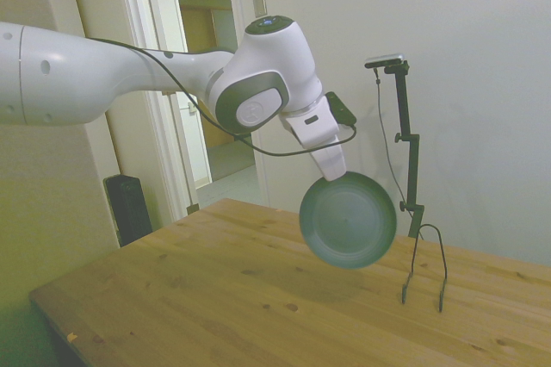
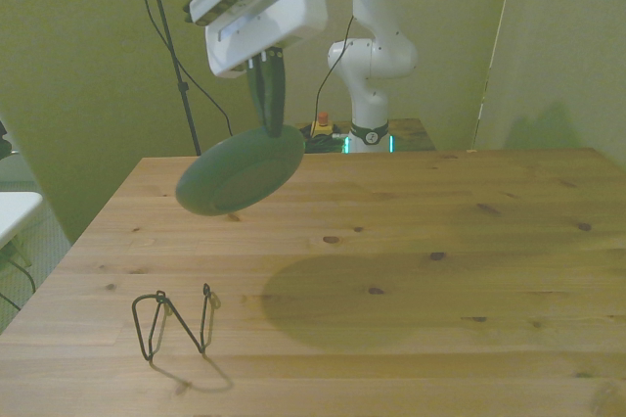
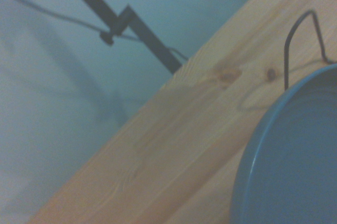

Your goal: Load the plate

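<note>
The round dark teal plate hangs in the air above the wooden table, tilted on edge. My gripper is shut on its upper rim. In the wrist view the plate fills one corner, blurred, with the table below it. A small black wire rack stands on the table, below and beside the plate, apart from it.
The wooden table stretches wide toward the front view's right. Its edge drops off close to the wall in the side view. A doorway is behind the arm.
</note>
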